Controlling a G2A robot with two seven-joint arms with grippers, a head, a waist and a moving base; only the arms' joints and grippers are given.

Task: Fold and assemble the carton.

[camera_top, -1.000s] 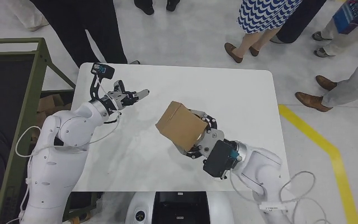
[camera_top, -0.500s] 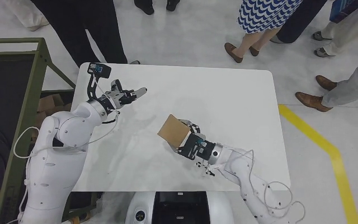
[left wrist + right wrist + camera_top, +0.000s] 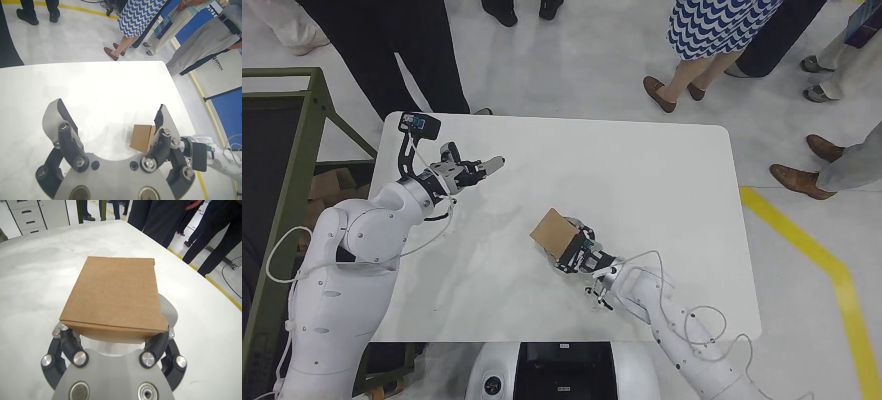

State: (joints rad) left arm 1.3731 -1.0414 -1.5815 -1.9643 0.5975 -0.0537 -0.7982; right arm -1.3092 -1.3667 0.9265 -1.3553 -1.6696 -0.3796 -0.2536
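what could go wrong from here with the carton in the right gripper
The right gripper grips the carton at one end only, so it might twist or slip if pushed.
The left gripper hangs open well away from it, so nothing braces the free end.
The flap edge nearest the right gripper shows a seam; squeezing might pop it open.

The top view looks steeply down from above the arms, taking in the whole table (image 3: 662,160) and floor (image 3: 572,50) around it. The left wrist view, raised over the table, faces across it past the left gripper (image 3: 110,103) — the carton (image 3: 141,138) sits far off. The right wrist view rides low, close behind that same carton, which all three share.
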